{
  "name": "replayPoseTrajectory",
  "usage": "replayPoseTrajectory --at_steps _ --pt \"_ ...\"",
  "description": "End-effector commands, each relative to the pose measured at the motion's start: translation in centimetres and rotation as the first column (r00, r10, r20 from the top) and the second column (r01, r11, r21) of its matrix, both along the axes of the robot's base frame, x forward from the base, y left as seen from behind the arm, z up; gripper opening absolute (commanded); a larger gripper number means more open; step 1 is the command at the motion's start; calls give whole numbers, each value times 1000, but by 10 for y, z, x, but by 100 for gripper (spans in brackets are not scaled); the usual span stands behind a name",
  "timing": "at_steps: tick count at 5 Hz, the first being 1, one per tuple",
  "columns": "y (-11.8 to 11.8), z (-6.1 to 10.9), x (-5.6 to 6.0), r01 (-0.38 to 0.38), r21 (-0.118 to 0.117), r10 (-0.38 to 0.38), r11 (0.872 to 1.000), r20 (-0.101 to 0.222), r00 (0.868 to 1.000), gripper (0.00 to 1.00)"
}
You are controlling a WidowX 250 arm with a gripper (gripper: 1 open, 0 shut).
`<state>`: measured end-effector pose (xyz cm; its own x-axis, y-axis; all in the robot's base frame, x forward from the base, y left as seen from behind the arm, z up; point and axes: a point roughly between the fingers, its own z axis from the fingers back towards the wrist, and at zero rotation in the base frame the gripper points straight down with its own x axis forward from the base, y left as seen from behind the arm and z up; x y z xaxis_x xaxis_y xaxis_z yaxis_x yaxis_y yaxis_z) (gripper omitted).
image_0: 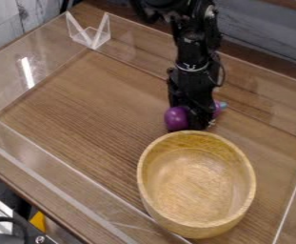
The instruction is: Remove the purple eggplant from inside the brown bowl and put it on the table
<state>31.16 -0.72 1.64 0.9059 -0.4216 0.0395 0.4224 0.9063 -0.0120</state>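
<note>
The purple eggplant [177, 118] lies on the table [99, 105], just behind the far rim of the brown bowl [147, 172] and outside it. The bowl is empty and sits at the front right. My gripper [195, 110] points straight down onto the eggplant, its black fingers on either side of the middle and closed against it. The eggplant's rounded purple end shows left of the fingers, and a small part shows on the right. Its stem cap peeks out just right of the fingers.
Clear acrylic walls [36, 67] border the tabletop on all sides. A folded clear stand [89, 31] sits at the back left corner. Bare wood stretches to the left of the bowl and the arm.
</note>
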Motion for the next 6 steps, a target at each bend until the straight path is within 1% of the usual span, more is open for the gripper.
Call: replayPoseTrajectory --at_steps 1,3,5,6 --pt "-3 8 0 -9 -14 9 1000 10 1000 0" --pt "-13 19 13 -37 -38 37 999 15 999 0" --pt "-26 33 -1 -47 -60 48 997 16 999 0" --pt "-25 40 -7 -52 -69 53 996 16 998 0"
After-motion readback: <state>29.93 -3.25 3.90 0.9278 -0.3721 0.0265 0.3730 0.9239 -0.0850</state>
